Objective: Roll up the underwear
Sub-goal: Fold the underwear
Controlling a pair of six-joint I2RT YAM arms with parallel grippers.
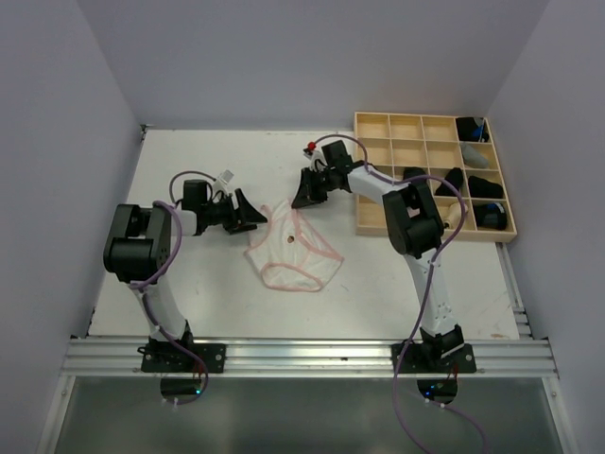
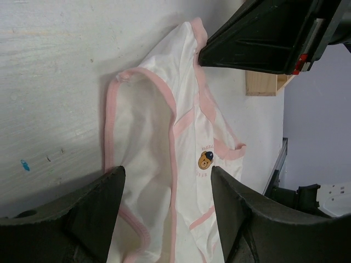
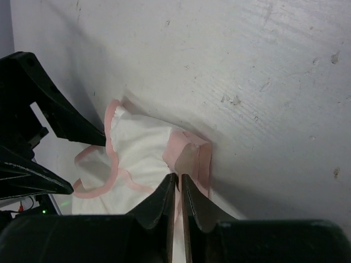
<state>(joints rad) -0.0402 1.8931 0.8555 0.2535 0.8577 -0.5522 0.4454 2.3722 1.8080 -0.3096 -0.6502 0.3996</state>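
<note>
From above, the pink-edged underwear (image 1: 288,248) lies flat on the table (image 1: 189,284) between both arms; left wrist, the left gripper (image 2: 167,186) hovers over it, fingers spread wide, empty; right wrist, the right gripper (image 3: 178,183) pinches its pink-hemmed corner, fingers closed.

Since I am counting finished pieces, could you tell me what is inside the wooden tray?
Dark bundles sit in several compartments of the wooden tray, mostly its right column; the far-left ones look empty. The right arm covers the near-left compartments.
</note>
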